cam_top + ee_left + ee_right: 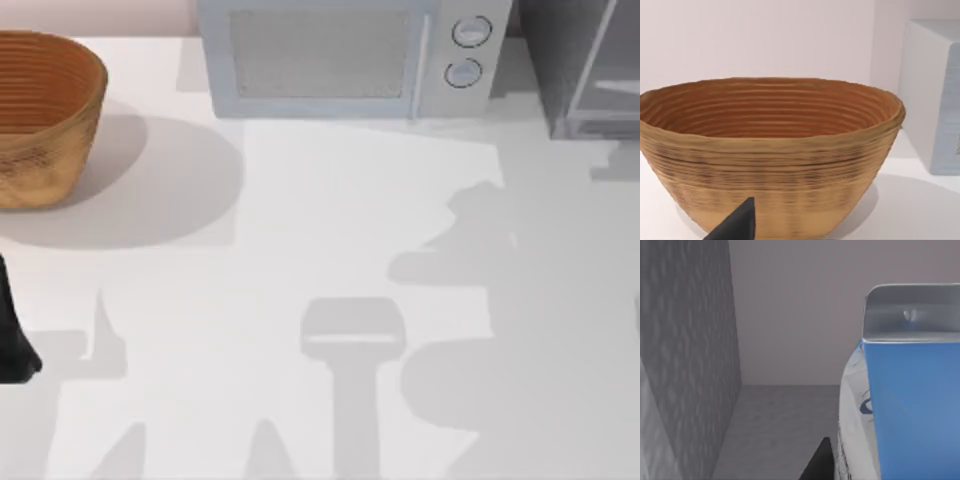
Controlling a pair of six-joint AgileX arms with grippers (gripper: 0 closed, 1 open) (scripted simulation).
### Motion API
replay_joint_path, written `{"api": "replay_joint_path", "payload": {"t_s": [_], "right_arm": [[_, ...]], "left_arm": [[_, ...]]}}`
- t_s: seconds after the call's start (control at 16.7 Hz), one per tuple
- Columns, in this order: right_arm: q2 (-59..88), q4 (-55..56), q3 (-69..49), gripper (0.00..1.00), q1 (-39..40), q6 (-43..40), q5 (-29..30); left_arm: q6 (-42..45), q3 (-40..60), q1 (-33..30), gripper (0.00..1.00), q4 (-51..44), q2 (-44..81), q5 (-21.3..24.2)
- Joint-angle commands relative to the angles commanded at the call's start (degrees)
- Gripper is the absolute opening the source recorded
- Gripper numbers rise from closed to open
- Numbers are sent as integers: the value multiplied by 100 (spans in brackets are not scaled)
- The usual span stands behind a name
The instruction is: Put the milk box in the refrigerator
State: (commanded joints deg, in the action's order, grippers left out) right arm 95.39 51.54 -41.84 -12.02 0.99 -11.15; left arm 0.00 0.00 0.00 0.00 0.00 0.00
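**Milk box close to my right wrist, by a dark grey wall**

While my left arm waits at the left edge of the table (300, 250), my right wrist camera looks at the milk box (912, 405) from very close. It is a blue carton with a grey folded top. A white part with a bit of dark blue print curves along one side, but I cannot read any word on it. Beside the carton I see a dark grey speckled wall and a grey floor running back to a pale wall. This looks like the inside of the refrigerator (585, 60), but I cannot say for sure that the carton is in it. A black finger tip (821, 462) of my right pincer pokes up just beside the carton. I cannot tell if that pincer is clamped on the carton or apart.

From above, the refrigerator stands at the far right corner of the table, dark grey with a pale frame. The light grey microwave (350, 55) stands just left of it, with two round knobs (470, 32) on its right side. I see no writing on either one.

A brown woven basket (40, 115) sits at the far left. My left wrist camera looks right at it, with one black finger tip (737, 225) of my left pincer low in front. I cannot tell if that pincer is apart or together.
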Motion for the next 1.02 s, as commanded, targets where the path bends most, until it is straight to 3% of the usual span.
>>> {"api": "replay_joint_path", "payload": {"t_s": [0.54, 1.02], "right_arm": [[2699, 1610, -1322, 0, -374, -17, -312], [2910, 1708, -1384, 0, -368, -4, -339]], "left_arm": [[0, 0, 0, 100, 0, 0, 0], [0, 0, 0, 100, 0, 0, 0]]}}
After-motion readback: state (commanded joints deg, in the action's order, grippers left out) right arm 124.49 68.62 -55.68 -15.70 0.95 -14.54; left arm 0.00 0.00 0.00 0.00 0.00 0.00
